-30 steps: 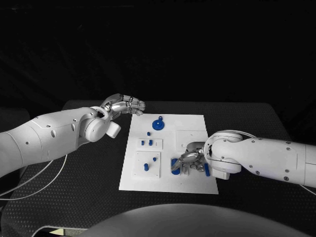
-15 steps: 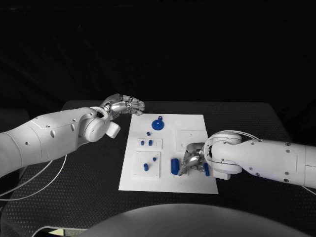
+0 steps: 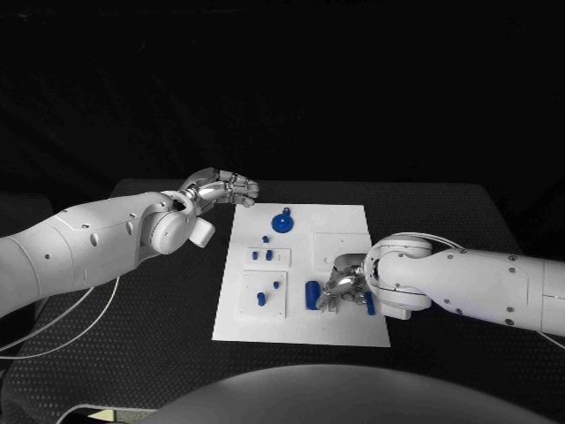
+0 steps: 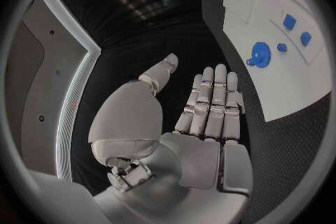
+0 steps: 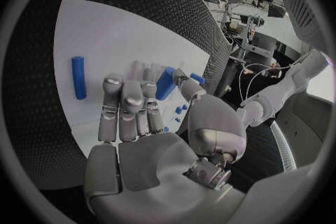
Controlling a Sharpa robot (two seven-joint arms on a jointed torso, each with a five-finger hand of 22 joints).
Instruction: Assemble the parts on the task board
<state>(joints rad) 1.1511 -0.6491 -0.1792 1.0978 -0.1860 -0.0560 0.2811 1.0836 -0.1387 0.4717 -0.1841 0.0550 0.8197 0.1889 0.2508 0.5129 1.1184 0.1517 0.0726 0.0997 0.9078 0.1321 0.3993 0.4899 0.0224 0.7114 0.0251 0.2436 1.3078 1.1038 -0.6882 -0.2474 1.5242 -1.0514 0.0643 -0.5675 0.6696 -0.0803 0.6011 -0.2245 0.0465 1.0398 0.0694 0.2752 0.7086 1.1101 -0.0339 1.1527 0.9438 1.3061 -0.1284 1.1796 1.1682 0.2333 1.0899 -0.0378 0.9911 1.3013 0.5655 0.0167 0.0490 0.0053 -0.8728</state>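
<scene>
Since a second ago our right hand has edged off the blue cylinder, lying on the task board beside a blue bar the fingers don't touch; grasp undetermined; left hand idle, empty; next, we regrip.

My left hand hovers empty, fingers straight and together; my right hand reaches palm down, fingers curled.

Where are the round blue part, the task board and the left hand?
round blue part (image 3: 282,222), head view, middle of its disc.
task board (image 3: 346,221), head view, bare far right area.
left hand (image 3: 219,188), head view, middle of the curled fingers.
</scene>
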